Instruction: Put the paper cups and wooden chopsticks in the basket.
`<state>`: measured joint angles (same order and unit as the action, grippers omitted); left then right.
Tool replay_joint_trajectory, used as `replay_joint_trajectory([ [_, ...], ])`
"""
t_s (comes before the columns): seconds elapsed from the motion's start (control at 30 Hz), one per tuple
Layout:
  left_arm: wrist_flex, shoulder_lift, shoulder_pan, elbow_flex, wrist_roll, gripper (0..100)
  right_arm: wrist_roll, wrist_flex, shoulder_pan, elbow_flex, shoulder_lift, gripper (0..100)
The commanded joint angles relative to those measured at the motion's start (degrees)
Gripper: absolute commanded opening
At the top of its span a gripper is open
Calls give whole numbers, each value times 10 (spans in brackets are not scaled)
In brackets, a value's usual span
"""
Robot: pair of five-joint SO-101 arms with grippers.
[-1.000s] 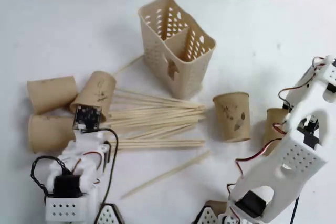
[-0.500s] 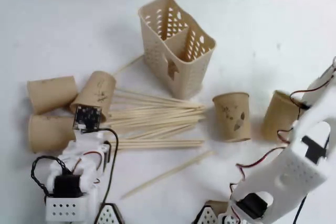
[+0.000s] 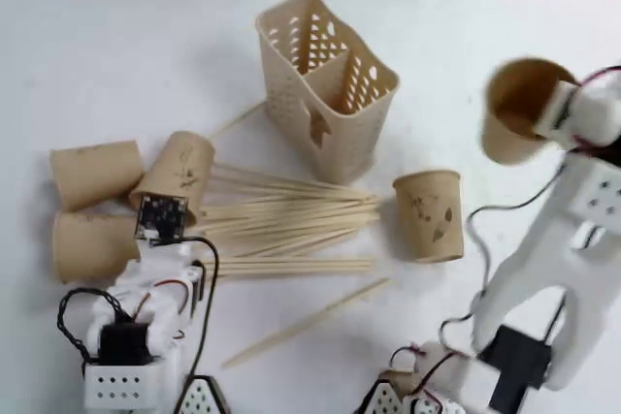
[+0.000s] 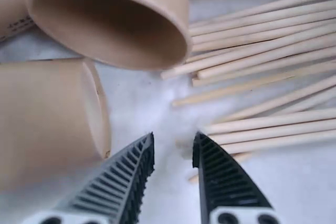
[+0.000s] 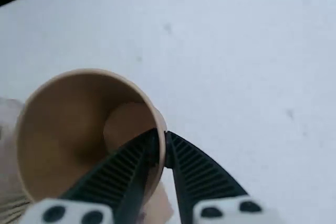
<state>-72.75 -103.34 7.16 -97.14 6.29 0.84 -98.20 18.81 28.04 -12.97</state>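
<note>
We see the right gripper [image 5: 160,137] clamped on the rim of a brown paper cup [image 3: 517,109], one finger inside and one outside. It is at the upper right of the high view, right of the beige perforated plastic basket [image 3: 291,113]. The left gripper [image 4: 173,145] stands open at lower left, between a lying paper cup [image 4: 47,119] and the pale wooden chopsticks [image 3: 291,220] spread at centre. A paper cup [image 3: 427,215] lies on its side just right of them.

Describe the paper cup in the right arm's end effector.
The plain brown paper cup is empty, its round bottom visible inside. The right end effector pinches its rim, one black ridged finger inside the wall, one outside. It hangs tilted, mouth towards the high camera, right of the perforated beige plastic basket.
</note>
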Motion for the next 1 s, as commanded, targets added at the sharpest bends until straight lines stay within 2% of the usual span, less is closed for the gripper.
replay_joint_trajectory([
  [0.0,-3,1,5,0,3,135,66,25,-84,28,-55,16],
  [0.1,-3,1,5,0,3,135,100,76,-153,28,-77,16],
  [0.23,-3,1,5,0,3,135,102,129,-247,28,-85,16],
  [0.4,-3,1,5,0,3,135,98,182,-316,11,-71,16],
  [0.57,-3,1,5,0,3,135,98,204,-320,1,-11,16],
  [0.97,-3,1,5,0,3,135,98,195,-277,1,86,16],
])
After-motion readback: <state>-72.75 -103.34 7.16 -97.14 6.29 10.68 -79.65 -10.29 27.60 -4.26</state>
